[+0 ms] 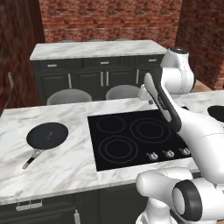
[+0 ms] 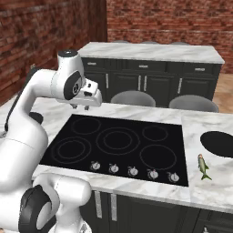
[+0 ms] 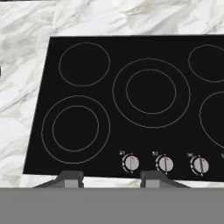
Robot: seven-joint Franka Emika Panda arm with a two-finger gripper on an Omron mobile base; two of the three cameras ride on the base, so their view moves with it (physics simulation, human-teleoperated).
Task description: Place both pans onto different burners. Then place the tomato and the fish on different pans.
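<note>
While the white arm is reaching out over the kitchen island, the parts are lying as follows.

Cooktop: the flat glossy black glass cooktop [image 1: 131, 138] is sitting in the white marble tabletop [image 1: 65, 166], its thin grey ring burners [image 3: 151, 92] all lying bare.
Knobs: the small silver knobs [image 3: 165, 164] are running along the near edge of the glass.
Jaws: the two-finger gripper [image 3: 109, 178] is hanging above the near edge of the cooktop and looking down at it; the jaws are standing part-way apart and are holding nothing.
First pan: one round shallow black frying pan [image 1: 47, 135] is resting on the marble left of the cooktop, its thin handle pointing toward the near edge.
Second pan: the other black frying pan [image 2: 220, 144] is lying on the marble right of the cooktop, cut off by the picture's edge.
Fish: the slender greenish-silver fish [image 2: 202, 166] is lying on the marble just in front of the second pan, clear of its rim.
Background: two grey round stools [image 2: 133, 98] are standing behind the island, before dark cabinets and a red brick wall.
</note>
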